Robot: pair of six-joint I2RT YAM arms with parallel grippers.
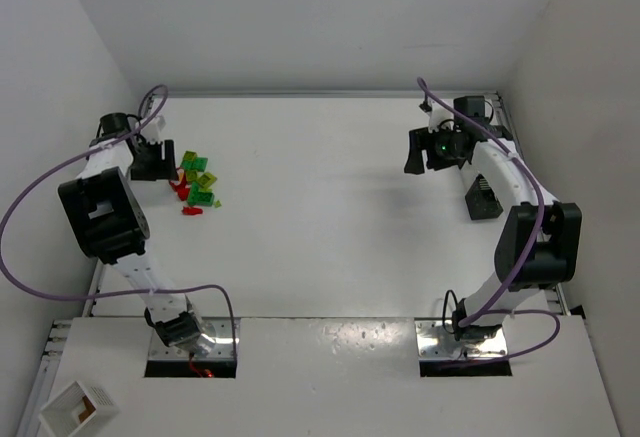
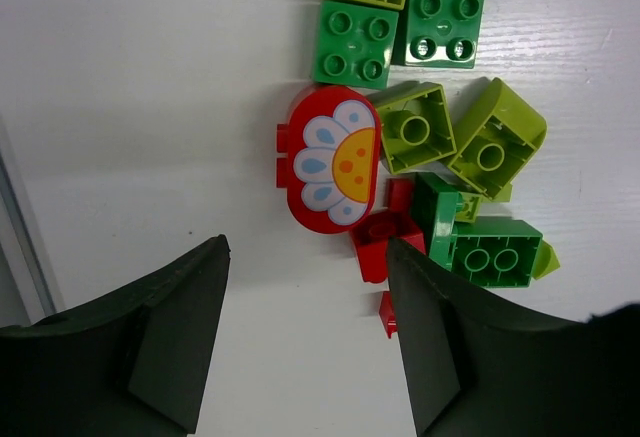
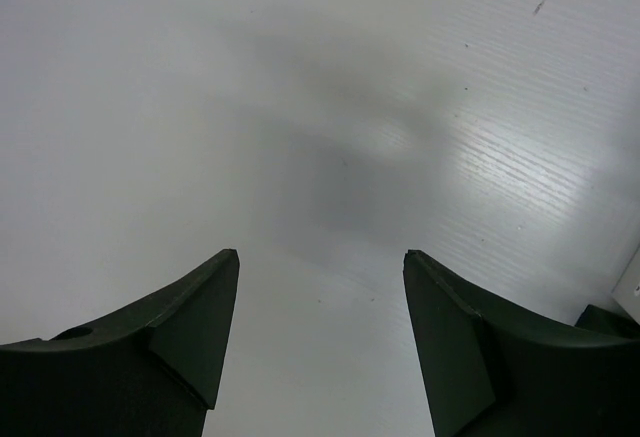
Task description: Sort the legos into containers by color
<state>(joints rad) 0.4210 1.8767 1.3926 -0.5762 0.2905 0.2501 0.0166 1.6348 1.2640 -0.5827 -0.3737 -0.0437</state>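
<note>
1. Beside the red flower brick (image 2: 335, 172), at the far left of the tabletop (image 1: 330, 237), the legos (image 1: 197, 182) lay in one tight heap. The left pincer (image 2: 305, 252) hovered just short of the flower brick, fingers apart, nothing between them.
2. Right pincer (image 3: 320, 257): well apart from the flower brick, likewise spread over bare surface, holding nothing.
3. Handling, judged: hard moulded plastic, light, stiff and glossy. Not fragile, but the slick faces could squirt out of an off-centre pinch.
4. The flower brick lay flat, picture side up, with a rounded outline. Best hold, I judged, was across its narrow width. One long side stood free. The other touched a lime brick (image 2: 415, 127) and a small red brick (image 2: 385, 242), so a finger there would have to wedge in.
5. Beyond the flower brick, the dark green bricks (image 2: 353, 42) sat studs up, pressed against each other. Their square flat sides looked easy to clamp once separated.
6. Room: bare tabletop ran from the flower brick's free side to the edge strip (image 2: 15, 237). Nudging it that way first seemed sensible.
7. One black container (image 1: 483, 199) stood far across from the flower brick, by the right arm, with open tabletop between. A dark shape at the left pincer might have been another container; I could not tell.
</note>
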